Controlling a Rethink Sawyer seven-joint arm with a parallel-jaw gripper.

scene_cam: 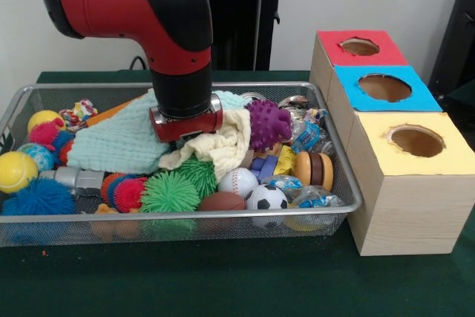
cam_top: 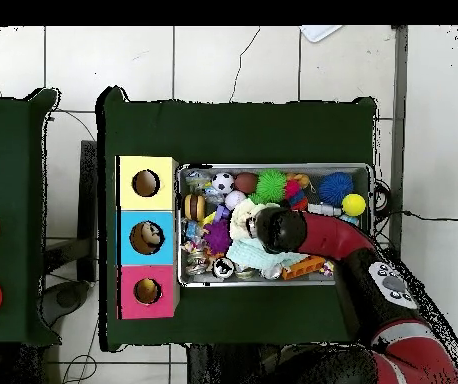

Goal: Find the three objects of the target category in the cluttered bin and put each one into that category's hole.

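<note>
The gripper (scene_cam: 185,133) is sunk into the cloths (scene_cam: 215,146), so I cannot tell its state; probably it digs to uncover toys. The bin (scene_cam: 338,183) holds balls, spiky toys and wrappers. Beside it, the holes (scene_cam: 386,87) show something inside from overhead.

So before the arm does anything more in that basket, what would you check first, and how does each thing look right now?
1. Arm over the wire basket: ok, its end is pressed down among the cloths.
2. Gripper state: cannot tell, it is pushed down among the cloths.
3. Something held: cannot tell.
4. Holes in the red box, blue box and yellow box: ok in the front view, all unblocked.
5. Toys under the green cloth: cannot tell, hidden.
6. Balls in reach: ok, baseball and soccer ball lie uncovered.
</note>
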